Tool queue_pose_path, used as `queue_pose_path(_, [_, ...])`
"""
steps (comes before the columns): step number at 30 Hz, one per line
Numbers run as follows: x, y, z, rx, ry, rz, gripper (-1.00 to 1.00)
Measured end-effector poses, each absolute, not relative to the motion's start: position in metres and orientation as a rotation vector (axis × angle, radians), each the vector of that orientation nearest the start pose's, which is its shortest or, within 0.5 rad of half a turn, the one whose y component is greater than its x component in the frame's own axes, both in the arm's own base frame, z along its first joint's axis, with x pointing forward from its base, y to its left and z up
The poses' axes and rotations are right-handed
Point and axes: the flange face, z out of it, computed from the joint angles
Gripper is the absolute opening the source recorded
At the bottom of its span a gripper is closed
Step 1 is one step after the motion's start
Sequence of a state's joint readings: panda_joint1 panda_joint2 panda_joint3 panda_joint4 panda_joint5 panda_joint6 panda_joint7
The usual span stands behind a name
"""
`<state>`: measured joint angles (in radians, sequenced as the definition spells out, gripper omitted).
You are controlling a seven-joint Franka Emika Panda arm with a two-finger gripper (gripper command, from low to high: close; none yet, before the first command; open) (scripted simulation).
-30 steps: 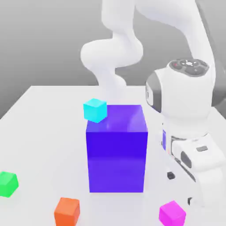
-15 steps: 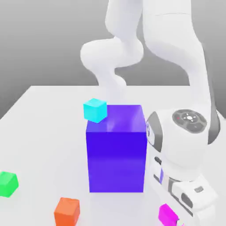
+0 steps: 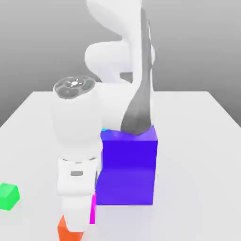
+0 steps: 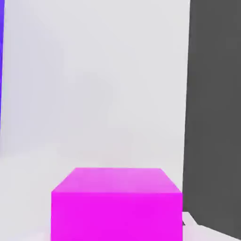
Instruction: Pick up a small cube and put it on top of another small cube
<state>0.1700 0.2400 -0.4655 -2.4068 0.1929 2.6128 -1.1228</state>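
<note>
Small cubes showing: four by count; one magenta cube (image 4: 116,202), also peeking out as a thin sliver (image 3: 92,210) beside the arm in the exterior view; one orange-red cube (image 3: 64,228), partly showing at 7 o'clock on the table; one green cube (image 3: 9,196), sitting at 8 o'clock; one cyan cube, barely showing beside the arm. Large blocks showing: one blue-violet block (image 3: 128,170). Tables bearing them: one white table (image 3: 197,155). Robot arms standing: one white arm (image 3: 77,136).

Large block (image 3: 128,169) near the worktop (image 3: 197,155) centre, gripper (image 3: 77,226) just beside it on the exterior view's left, small cube (image 3: 92,209) at the gripper, another small cube (image 3: 63,229) below the gripper, third cube (image 3: 8,196) well apart at far left
</note>
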Motion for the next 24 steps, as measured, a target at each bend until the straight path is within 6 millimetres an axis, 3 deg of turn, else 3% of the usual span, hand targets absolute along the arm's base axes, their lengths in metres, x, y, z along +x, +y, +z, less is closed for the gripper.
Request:
queue_pose_path(3, [0.438, -0.230, 0.233, -3.045, -0.791, 0.010, -1.00])
queue_pose_path(6, [0.388, -0.306, 0.239, -3.100, -0.515, 0.004, -1.00])
queue_pose_path(7, [0.380, -0.318, 0.234, -3.107, -0.470, 0.002, -1.00])
queue_pose_path(11, [0.371, -0.329, 0.193, -3.114, -0.428, 0.000, -1.00])
queue_pose_path(12, [0.370, -0.329, 0.184, -3.113, -0.425, 0.000, 1.00])
queue_pose_path(18, [0.369, -0.329, 0.179, -3.113, -0.424, 0.000, 1.00])
queue_pose_path(24, [0.370, -0.329, 0.234, -3.114, -0.424, -0.002, 1.00])
